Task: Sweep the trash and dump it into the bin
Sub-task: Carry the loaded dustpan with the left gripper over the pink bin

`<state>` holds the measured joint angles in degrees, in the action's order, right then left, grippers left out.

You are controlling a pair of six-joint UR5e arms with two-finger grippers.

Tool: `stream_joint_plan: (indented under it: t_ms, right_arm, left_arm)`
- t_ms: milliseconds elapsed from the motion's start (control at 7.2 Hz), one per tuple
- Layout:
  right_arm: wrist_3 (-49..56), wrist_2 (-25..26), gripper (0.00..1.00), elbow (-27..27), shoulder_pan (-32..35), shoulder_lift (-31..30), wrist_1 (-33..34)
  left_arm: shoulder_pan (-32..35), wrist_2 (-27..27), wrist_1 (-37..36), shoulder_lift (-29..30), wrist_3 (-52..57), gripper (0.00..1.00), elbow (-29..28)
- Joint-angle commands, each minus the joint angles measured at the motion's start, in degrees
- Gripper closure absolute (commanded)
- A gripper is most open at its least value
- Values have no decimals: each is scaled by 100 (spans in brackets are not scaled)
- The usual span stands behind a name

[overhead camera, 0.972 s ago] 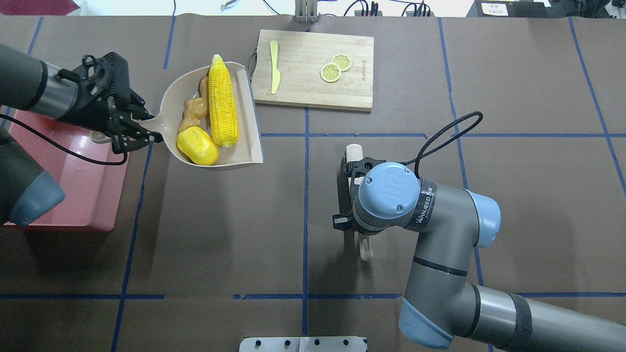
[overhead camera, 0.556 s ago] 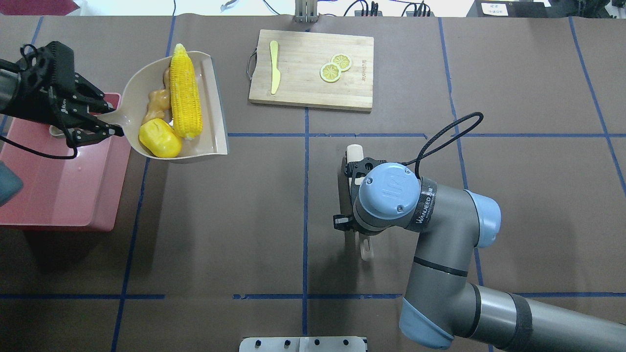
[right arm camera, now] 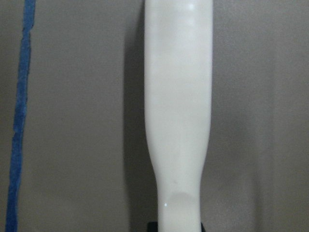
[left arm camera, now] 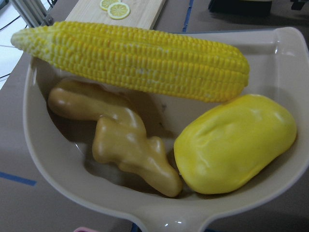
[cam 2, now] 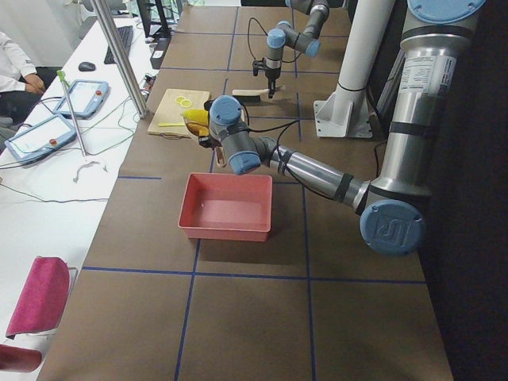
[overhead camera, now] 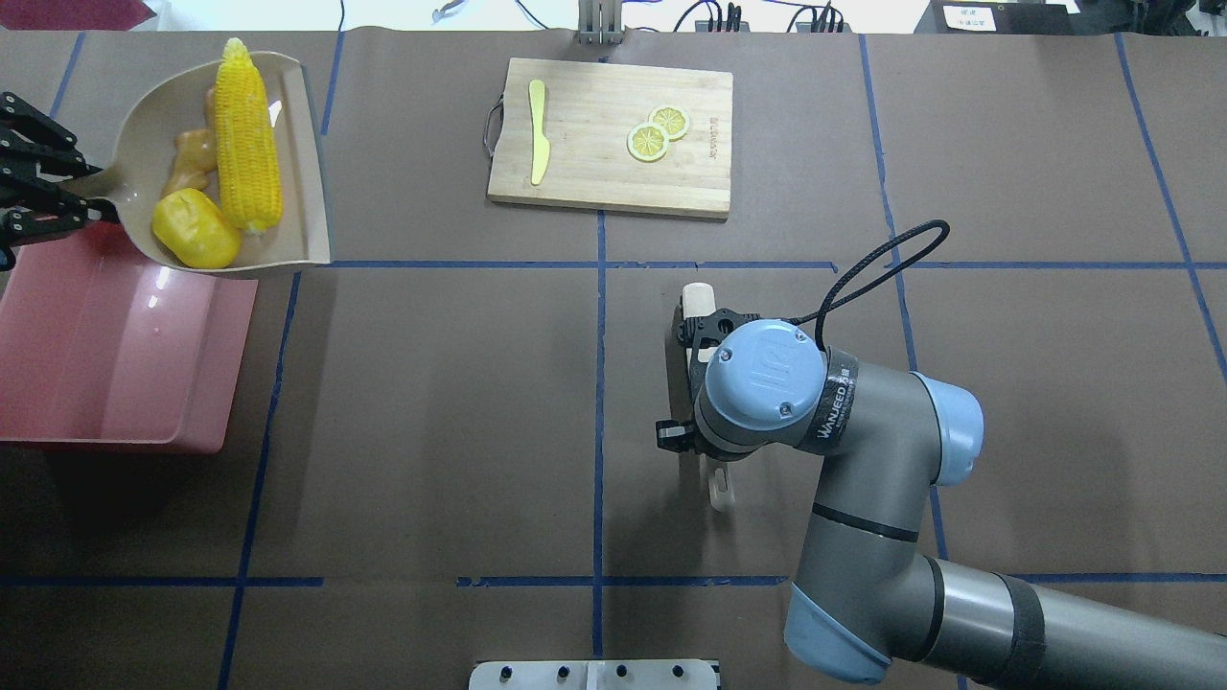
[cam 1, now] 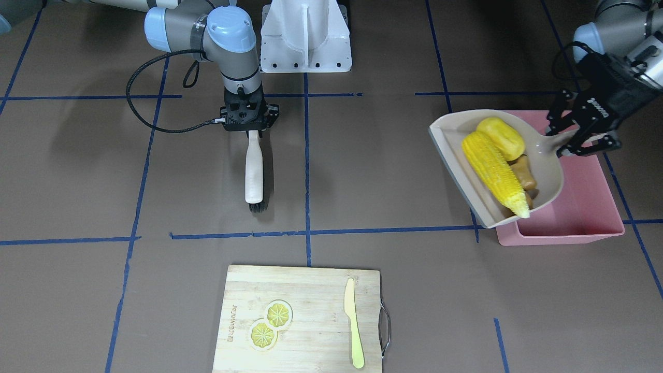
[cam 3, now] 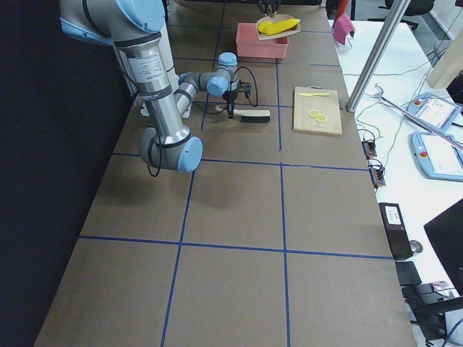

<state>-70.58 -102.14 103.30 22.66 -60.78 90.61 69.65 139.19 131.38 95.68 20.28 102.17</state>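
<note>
My left gripper (cam 1: pixel 570 140) is shut on the handle of the beige dustpan (overhead camera: pixel 299 192) and holds it in the air at the far edge of the pink bin (overhead camera: pixel 115 364). In the pan lie the corn cob (overhead camera: pixel 244 134), the yellow potato lump (overhead camera: pixel 195 228) and the ginger root (overhead camera: pixel 192 158). The left wrist view shows the corn (left arm camera: pixel 135 60), ginger (left arm camera: pixel 125 145) and potato (left arm camera: pixel 236 142) up close. The bin (cam 1: pixel 570 230) holds nothing I can see. My right gripper (cam 1: pixel 251 127) is shut on the white brush handle (cam 1: pixel 254 171), with the bristles on the table.
A wooden cutting board (overhead camera: pixel 613 182) at the far middle carries a pale knife (overhead camera: pixel 539 144) and two lemon slices (overhead camera: pixel 657 134). The robot's white base (cam 1: pixel 305 36) stands at the near side. The right arm's cable (cam 1: pixel 140 111) loops over the table.
My left arm has carried the loaded dustpan left and farther away, from beside the cutting board to the bin's far edge. The right arm and brush have stayed put.
</note>
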Motion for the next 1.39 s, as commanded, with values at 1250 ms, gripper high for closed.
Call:
stream_joint_plan:
  t_ms: [1250]
  right_arm:
    - [0,2,100,6,36,-13,0]
  left_arm:
    - [1481,-468,-260,-217,3065,100,-1516]
